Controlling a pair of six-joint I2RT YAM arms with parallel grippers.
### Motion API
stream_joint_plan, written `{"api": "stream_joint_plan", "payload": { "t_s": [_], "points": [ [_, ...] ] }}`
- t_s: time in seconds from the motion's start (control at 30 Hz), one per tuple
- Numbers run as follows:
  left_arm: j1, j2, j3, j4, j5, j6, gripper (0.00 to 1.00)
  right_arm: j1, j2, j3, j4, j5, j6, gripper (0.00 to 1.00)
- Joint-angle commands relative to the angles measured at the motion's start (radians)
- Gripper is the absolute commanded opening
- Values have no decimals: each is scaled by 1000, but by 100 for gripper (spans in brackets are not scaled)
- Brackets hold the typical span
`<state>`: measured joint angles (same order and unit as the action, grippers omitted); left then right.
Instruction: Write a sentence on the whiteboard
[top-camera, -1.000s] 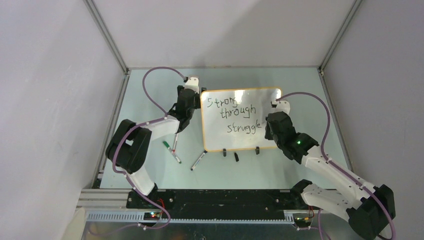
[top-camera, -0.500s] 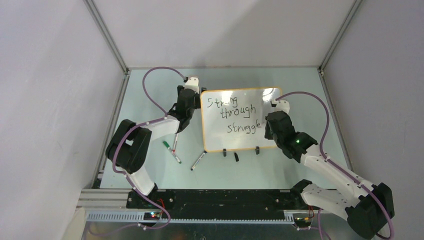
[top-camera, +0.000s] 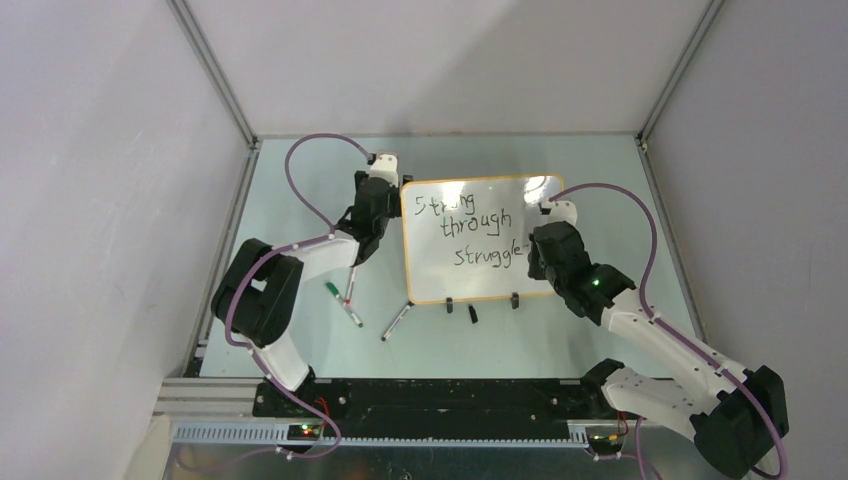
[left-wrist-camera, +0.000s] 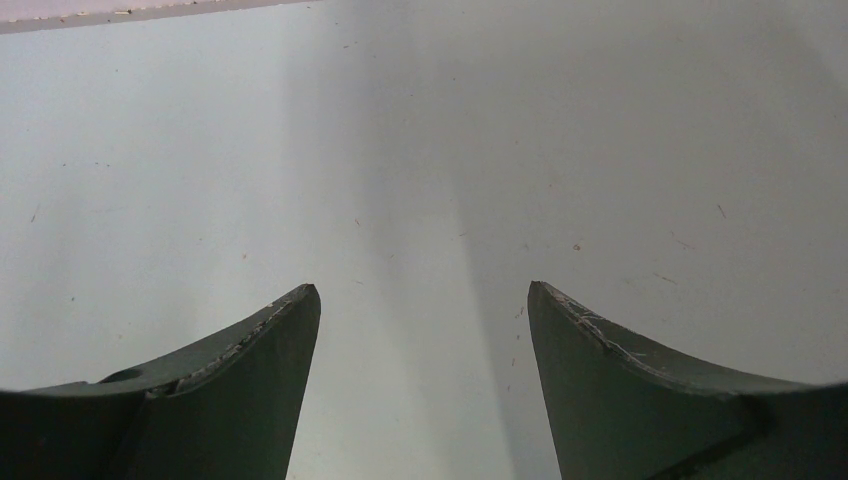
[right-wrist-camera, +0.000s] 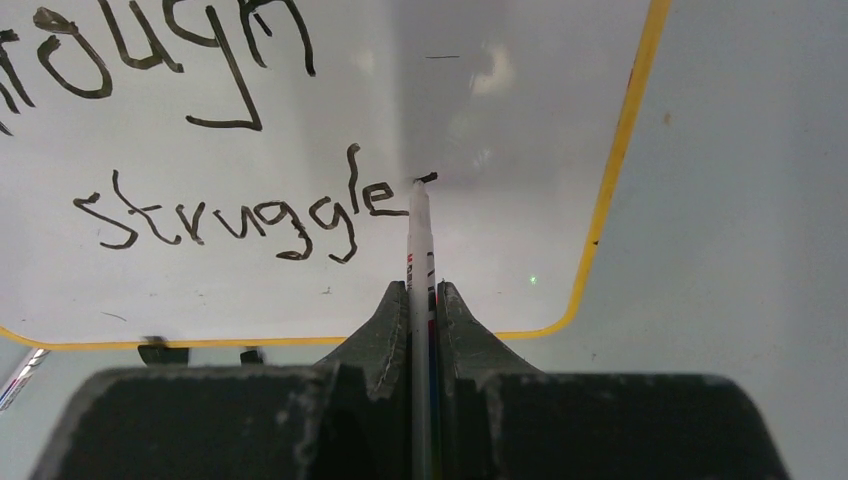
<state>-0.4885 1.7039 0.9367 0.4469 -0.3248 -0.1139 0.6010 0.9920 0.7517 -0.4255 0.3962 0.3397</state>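
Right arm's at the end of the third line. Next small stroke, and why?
Probably sweep the marker tip into a small "s" right after the "e". The sentence ends at "struggle" with only a short dash begun beside it, the right gripper is shut on the marker, and bare whiteboard lies before the rim.

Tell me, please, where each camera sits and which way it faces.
Top external: above and behind the robot, looking down at the whiteboard; the left arm and right arm show.
Left wrist: on the left gripper, facing the table; its open fingers show.
Right wrist: on the right gripper, facing the whiteboard; its fingers clamp a marker.
Shared: top and right wrist both show the sentence.
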Motion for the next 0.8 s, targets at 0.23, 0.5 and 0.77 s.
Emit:
{"api": "stream_joint_plan", "payload": {
  "t_s": [0.23, 0.5, 0.77],
  "points": [
    [-5, -24, -8, 46, 8, 0, 82, -1, -2, 8, -33, -7, 18, 0],
    [-5, -23, -7, 46, 9, 0, 82, 0, -14, 8, -65, 37, 36, 0],
    [-4, -23, -9, 46, 9, 0, 82, -2, -22, 7, -92, 51, 48, 0]
  ]
}}
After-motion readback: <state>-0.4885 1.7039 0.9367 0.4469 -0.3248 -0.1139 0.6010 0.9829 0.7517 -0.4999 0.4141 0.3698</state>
